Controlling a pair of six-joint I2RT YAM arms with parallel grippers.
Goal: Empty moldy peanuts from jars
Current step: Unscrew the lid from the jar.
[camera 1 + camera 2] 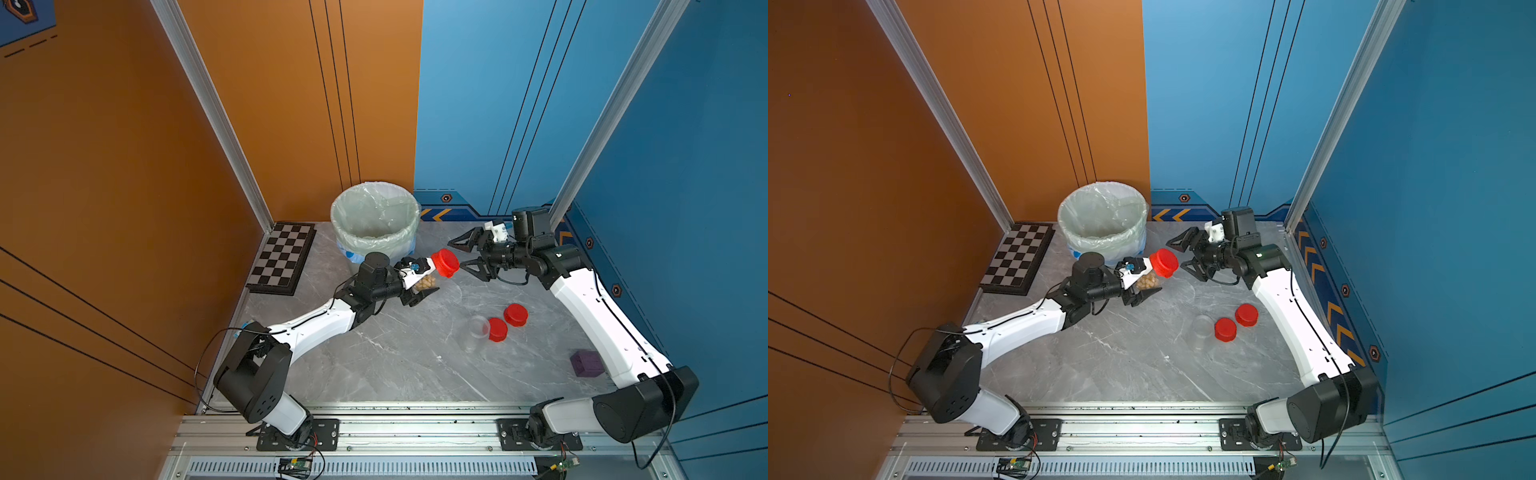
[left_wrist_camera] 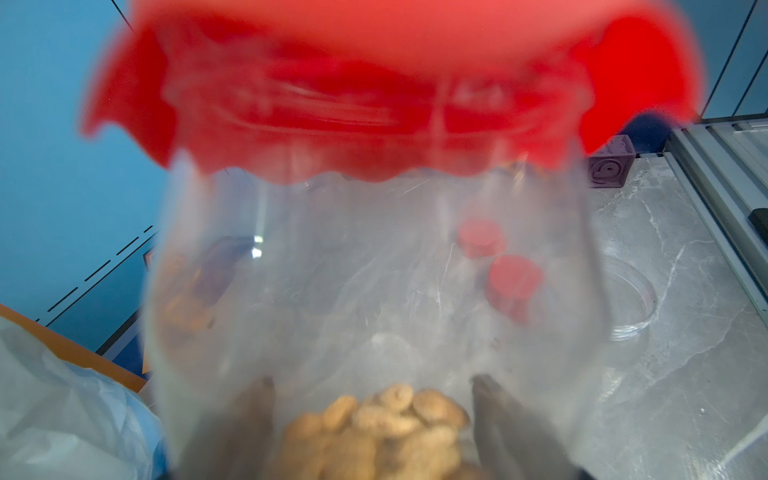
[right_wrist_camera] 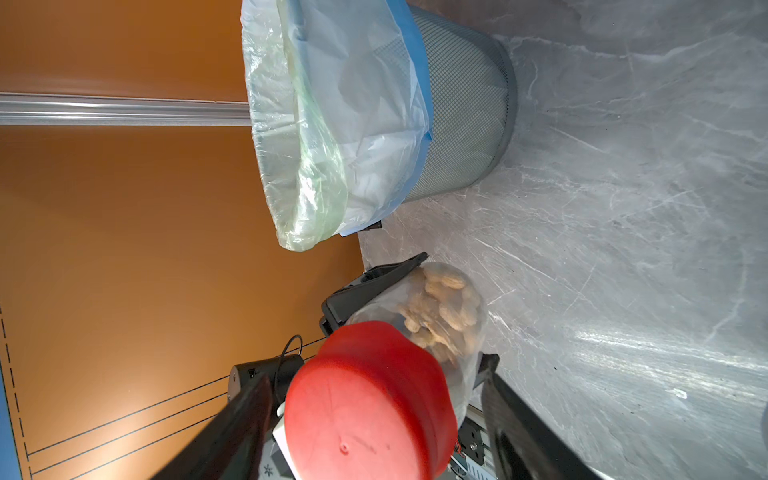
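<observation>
My left gripper (image 1: 423, 281) is shut on a clear jar (image 1: 428, 277) held above the table, tilted with its red lid (image 1: 445, 262) towards the right arm. The moldy peanuts (image 1: 426, 284) lie heaped in the jar's bottom end, between the left fingers (image 2: 494, 411). In the right wrist view, my right gripper (image 3: 378, 374) stands open around that lid (image 3: 365, 399), one finger on each side with a small gap. Both top views show the same: the lid (image 1: 1164, 262) sits right in front of the right gripper (image 1: 1173, 254). An empty open jar (image 1: 478, 328) stands on the table.
Two red lids (image 1: 497, 329) (image 1: 515, 314) lie beside the empty jar. A bag-lined bin (image 1: 334, 216) stands at the back, just behind the held jar. A chessboard (image 1: 282, 257) lies at the back left, and a purple cube (image 1: 586, 363) by the right arm.
</observation>
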